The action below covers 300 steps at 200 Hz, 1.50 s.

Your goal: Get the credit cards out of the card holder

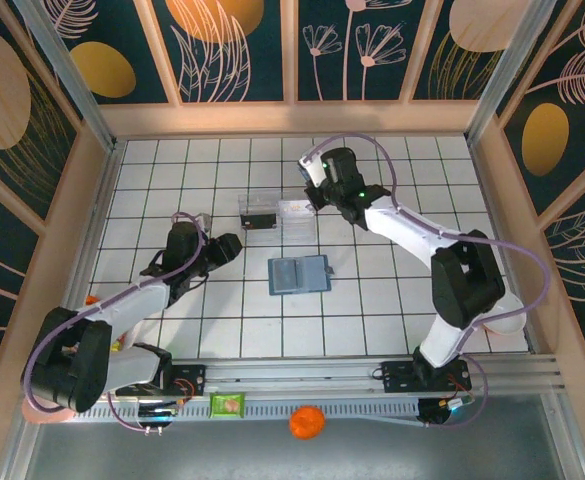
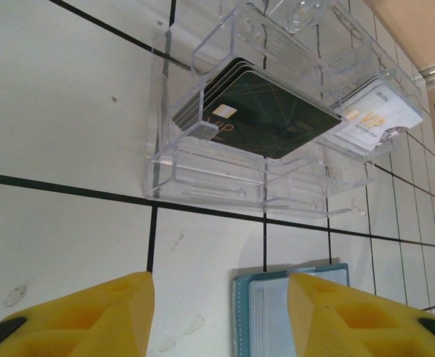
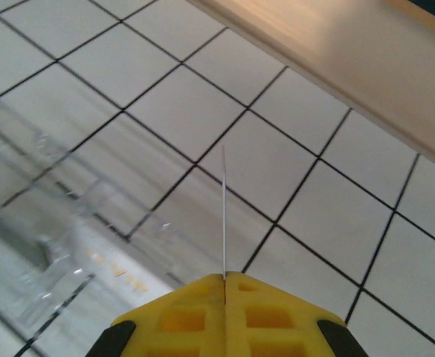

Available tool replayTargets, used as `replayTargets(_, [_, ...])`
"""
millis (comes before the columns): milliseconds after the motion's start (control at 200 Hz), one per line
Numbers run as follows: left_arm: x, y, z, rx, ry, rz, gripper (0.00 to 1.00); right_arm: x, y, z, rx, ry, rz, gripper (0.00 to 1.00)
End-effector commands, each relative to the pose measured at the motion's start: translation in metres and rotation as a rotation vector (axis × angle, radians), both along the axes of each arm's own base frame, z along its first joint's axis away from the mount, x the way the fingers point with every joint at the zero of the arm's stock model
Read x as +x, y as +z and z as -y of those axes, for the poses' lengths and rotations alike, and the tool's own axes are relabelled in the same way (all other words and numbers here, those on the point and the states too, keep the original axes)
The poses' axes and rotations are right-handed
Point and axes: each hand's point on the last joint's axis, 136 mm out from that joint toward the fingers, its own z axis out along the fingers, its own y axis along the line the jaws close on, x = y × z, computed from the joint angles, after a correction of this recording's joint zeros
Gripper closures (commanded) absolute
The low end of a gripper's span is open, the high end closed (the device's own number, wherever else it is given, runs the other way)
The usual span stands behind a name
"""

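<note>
Right gripper (image 3: 224,279) clamped on thin credit card (image 3: 224,216), seen edge-on, by clear tray (image 3: 46,223). Left gripper (image 2: 218,288) fingers apart, nothing between, low over tiles. Card holder (image 1: 300,273) lies open mid-table, near tray; dark cards (image 2: 269,119) stacked in tray

**Clear rigid plastic tray** (image 2: 202,175): glossy and transparent, with bright glints along its walls.

- **Inside the tray:** a stack of dark plastic credit cards (image 2: 276,119), satin-faced with fine gilt lines. Beside them lie white glossy cards (image 2: 377,119).
- **Under the tray:** the white tiled table (image 2: 61,97), smooth and faintly reflective, with small scuffs.
- **Near the tray's front wall:** the teal-blue card holder (image 2: 262,316), matt at its edge, with a pale sheen on its inner panel.
- **Grippers:** the left gripper (image 2: 221,320) and right gripper (image 3: 224,279) have yellow matt moulded-plastic fingers.
- **In the right gripper:** the thin blue card (image 3: 224,216) is seen edge-on, so its finish cannot be told.
</note>
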Motion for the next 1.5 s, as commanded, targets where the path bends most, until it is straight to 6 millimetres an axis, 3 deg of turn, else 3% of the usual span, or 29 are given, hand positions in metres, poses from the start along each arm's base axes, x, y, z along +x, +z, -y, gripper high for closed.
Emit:
replayTargets(0, [-0.001,0.010,-0.001,-0.004,-0.002,0.022,0.49,0.027,0.038,-0.009,0.093,-0.057,0.136,1.00])
replayTargets(145, [-0.004,0.011,-0.002,-0.006,-0.006,0.026,0.48,0.032,0.039,-0.013,0.131,-0.064,0.140,1.00])
replayTargets(365, [-0.005,0.002,-0.001,0.000,-0.014,0.004,0.48,0.038,-0.005,-0.022,0.096,-0.022,-0.009,1.00])
replayTargets(581, [-0.004,0.001,-0.001,-0.001,-0.014,0.005,0.48,0.028,-0.025,-0.024,0.088,-0.009,-0.076,1.00])
replayTargets(1041, [-0.004,-0.004,0.002,-0.014,-0.017,-0.005,0.48,-0.008,-0.023,-0.017,0.097,-0.014,-0.110,1.00])
replayTargets(1136, [-0.003,-0.001,0.002,-0.017,-0.018,0.001,0.48,-0.004,-0.006,-0.014,0.088,-0.024,-0.066,1.00])
replayTargets(1226, [-0.003,0.001,0.001,-0.013,-0.018,0.011,0.48,-0.004,0.024,-0.012,0.083,-0.011,-0.008,1.00])
replayTargets(1311, [-0.003,0.003,0.002,-0.013,-0.021,0.016,0.48,-0.021,0.037,-0.018,0.066,0.098,-0.030,1.00])
replayTargets(1496, [-0.005,0.003,0.004,-0.023,-0.036,0.018,0.47,-0.091,-0.009,-0.036,-0.110,0.299,-0.223,1.00])
